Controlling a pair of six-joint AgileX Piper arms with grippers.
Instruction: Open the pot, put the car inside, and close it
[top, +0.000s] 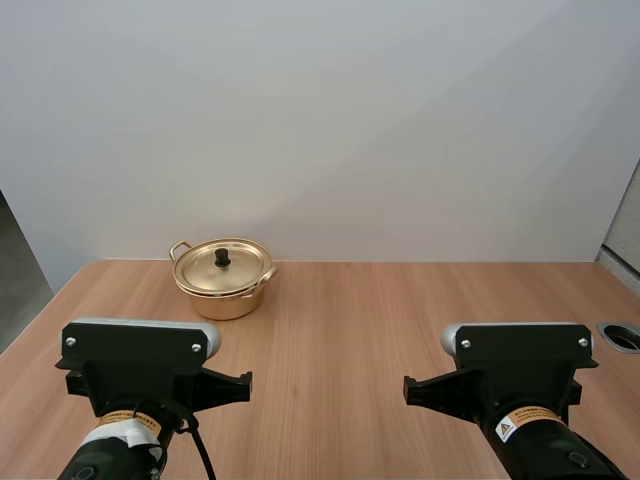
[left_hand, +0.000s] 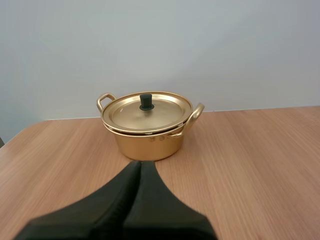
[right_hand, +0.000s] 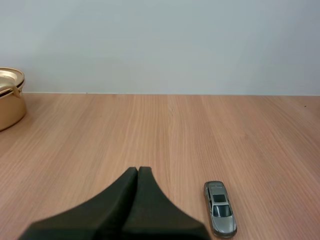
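The lid (left_hand: 127, 112) sits slightly crooked on the pot (top: 220, 298), far left on the worktop (top: 400, 320). Its small black knob (left_hand: 146, 101) could slip from a pinch, or the light pot could drag along with it. The car (right_hand: 220, 207), near and just right of the right claw (right_hand: 138, 171), may roll if nudged. That claw and the left claw (left_hand: 140, 165) are both pressed together, holding and touching nothing.
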